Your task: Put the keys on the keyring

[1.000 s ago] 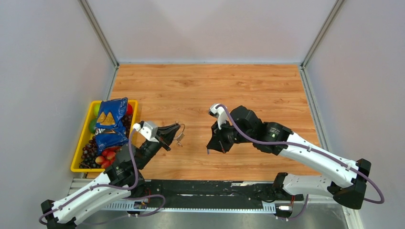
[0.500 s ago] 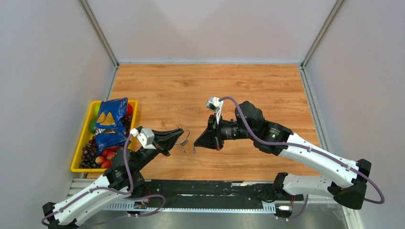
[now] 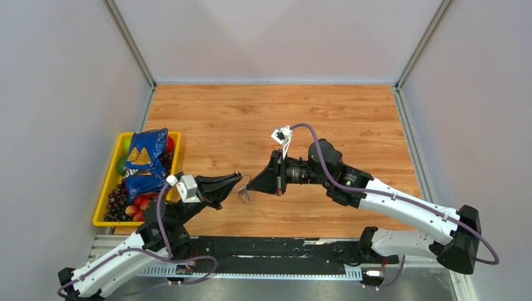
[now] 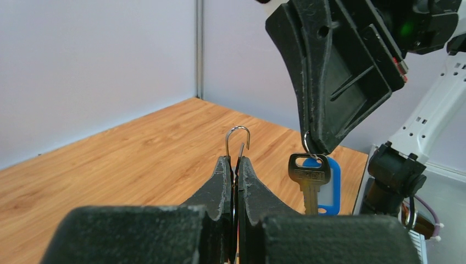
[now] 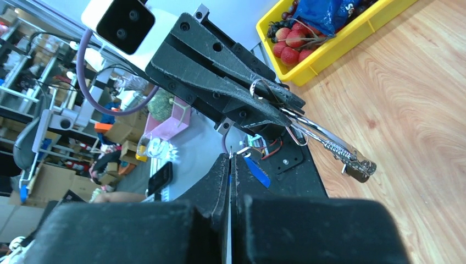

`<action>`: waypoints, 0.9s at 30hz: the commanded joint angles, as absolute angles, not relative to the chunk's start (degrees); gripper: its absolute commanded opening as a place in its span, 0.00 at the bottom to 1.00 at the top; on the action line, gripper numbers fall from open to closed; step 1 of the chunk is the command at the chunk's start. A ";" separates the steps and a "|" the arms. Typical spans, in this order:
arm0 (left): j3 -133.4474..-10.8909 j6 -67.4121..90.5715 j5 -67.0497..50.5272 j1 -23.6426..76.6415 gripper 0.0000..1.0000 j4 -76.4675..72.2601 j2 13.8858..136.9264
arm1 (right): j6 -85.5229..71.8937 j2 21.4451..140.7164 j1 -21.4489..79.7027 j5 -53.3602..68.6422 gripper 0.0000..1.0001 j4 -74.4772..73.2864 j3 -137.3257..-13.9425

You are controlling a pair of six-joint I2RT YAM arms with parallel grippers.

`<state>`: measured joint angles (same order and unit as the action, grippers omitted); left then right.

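Observation:
My left gripper (image 3: 234, 177) is shut on the keyring, a thin silver wire whose open hooked end (image 4: 237, 136) stands up out of the fingertips (image 4: 223, 165). My right gripper (image 3: 252, 185) is shut on a small ring from which a silver key (image 4: 309, 179) and a blue plastic tag (image 4: 331, 187) hang. In the left wrist view the right gripper (image 4: 321, 147) is just right of the hook, close but apart. In the right wrist view the right gripper (image 5: 229, 157) pinches thin metal, and the left gripper (image 5: 294, 104) with wire loops (image 5: 297, 135) is right ahead.
A yellow tray (image 3: 175, 134) at the table's left edge holds a blue chip bag (image 3: 144, 160) and fruit (image 3: 135, 207); it also shows in the right wrist view (image 5: 351, 41). A beaded metal piece (image 5: 343, 154) hangs by the left gripper. Grey walls close three sides.
The right gripper has swung left and the left gripper has risen a little. Their tips, well apart a second ago, are now almost touching over the front of the table.

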<state>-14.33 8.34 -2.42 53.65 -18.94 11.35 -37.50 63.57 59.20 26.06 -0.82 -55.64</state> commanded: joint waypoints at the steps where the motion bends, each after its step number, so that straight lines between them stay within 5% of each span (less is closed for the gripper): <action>1: -13.98 6.90 -4.70 53.61 0.00 -23.48 10.20 | -43.36 63.67 59.36 25.53 0.00 9.38 -54.19; 27: -11.06 5.13 -7.07 53.68 0.00 -28.38 8.34 | -53.40 65.78 59.33 21.39 0.00 16.00 -50.26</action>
